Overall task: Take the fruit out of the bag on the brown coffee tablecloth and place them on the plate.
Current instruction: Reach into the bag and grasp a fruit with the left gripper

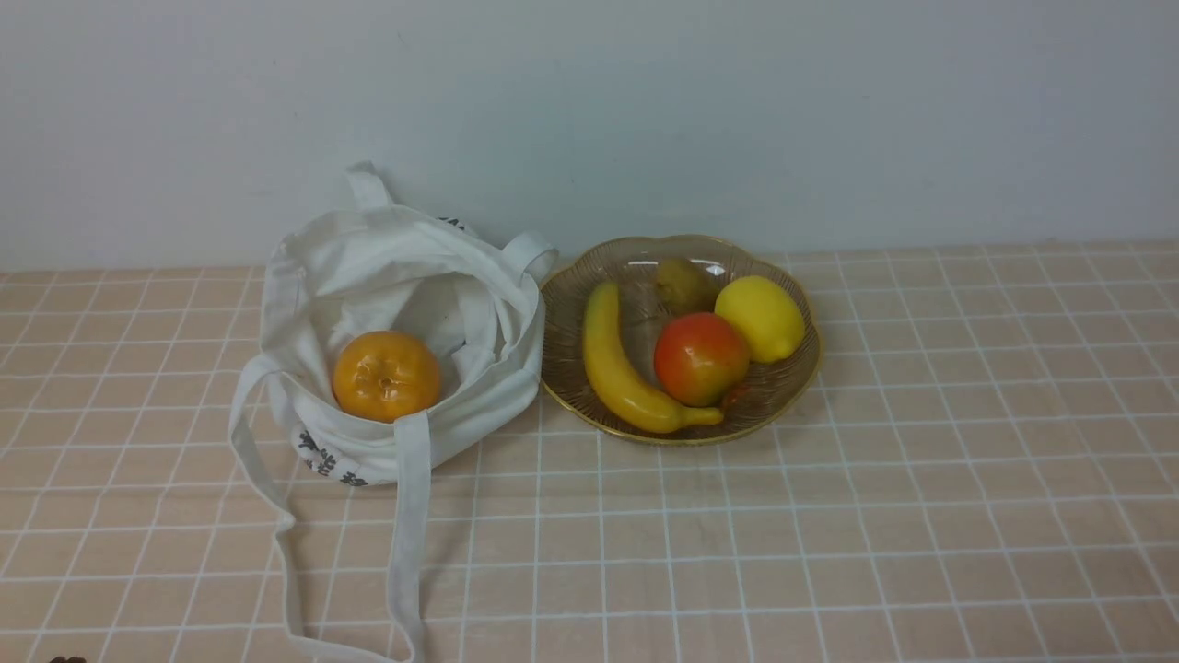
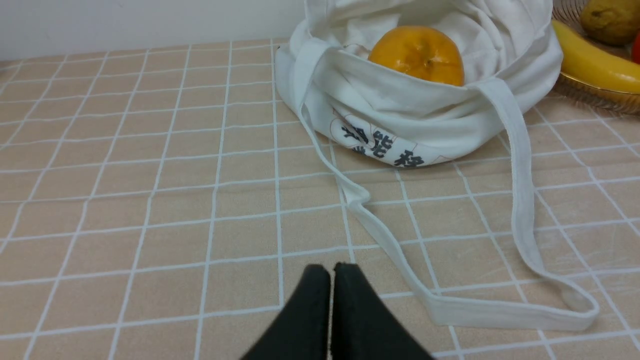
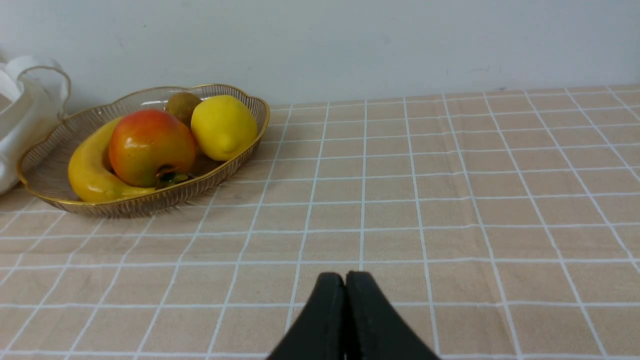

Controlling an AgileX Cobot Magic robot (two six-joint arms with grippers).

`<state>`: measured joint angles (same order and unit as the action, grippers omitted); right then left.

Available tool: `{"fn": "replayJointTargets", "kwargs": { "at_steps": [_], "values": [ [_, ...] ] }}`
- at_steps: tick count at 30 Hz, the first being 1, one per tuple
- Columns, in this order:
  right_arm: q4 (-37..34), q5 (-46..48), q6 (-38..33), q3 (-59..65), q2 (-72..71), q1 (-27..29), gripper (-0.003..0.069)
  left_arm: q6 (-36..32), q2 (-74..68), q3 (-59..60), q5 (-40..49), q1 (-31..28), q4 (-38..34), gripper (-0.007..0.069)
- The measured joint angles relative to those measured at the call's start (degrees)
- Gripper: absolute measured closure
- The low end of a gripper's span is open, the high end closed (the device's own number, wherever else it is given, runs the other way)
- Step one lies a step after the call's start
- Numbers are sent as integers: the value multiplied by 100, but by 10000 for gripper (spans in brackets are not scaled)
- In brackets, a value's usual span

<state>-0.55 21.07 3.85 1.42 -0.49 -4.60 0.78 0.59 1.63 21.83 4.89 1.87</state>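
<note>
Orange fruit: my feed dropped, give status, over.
Left claw shut, right claw shut, both empty. Orange fruit in open bag, uncovered. Strap hangs outside near rim.

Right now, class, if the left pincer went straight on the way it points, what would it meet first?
Probably the bag's strap lying on the tablecloth, then the bag itself. How high the shut left pincer rides above the cloth is unclear.

We see the left gripper (image 2: pixel 331 272) with its black fingers pressed together above the tablecloth (image 2: pixel 150 200); the orange fruit (image 2: pixel 417 54) sits inside the open bag (image 2: pixel 400 120); a strap (image 2: pixel 520 210) trails forward.
</note>
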Motion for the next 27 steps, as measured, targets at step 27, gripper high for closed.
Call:
{"fn": "replayJointTargets", "kwargs": {
  "at_steps": [27],
  "values": [
    [0,0,0,0,0,0,673,2090,0,0,12,0,-3517,632]
  ]
}}
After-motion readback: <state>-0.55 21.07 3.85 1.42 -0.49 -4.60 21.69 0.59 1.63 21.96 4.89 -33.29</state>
